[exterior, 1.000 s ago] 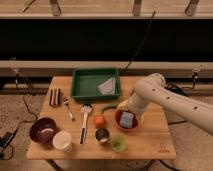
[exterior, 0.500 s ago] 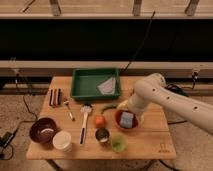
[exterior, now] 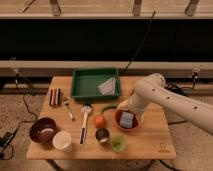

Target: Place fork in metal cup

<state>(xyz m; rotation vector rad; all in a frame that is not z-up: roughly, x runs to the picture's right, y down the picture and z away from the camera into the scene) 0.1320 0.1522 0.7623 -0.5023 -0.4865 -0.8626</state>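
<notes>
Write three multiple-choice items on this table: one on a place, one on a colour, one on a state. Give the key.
1. The fork lies: A in the green tray; B on the table, left of the white utensil; C in the brown bowl.
2. The front cup, just right of the metal cup, is: A light green; B blue; C black.
3. The metal cup: A stands upright; B lies tipped over; C hangs in the air.
Key: B, the fork rests on bare wood beside the white utensil; A, it is pale green; A, it sits mouth up, while the claw is over by the red bowl.
</notes>
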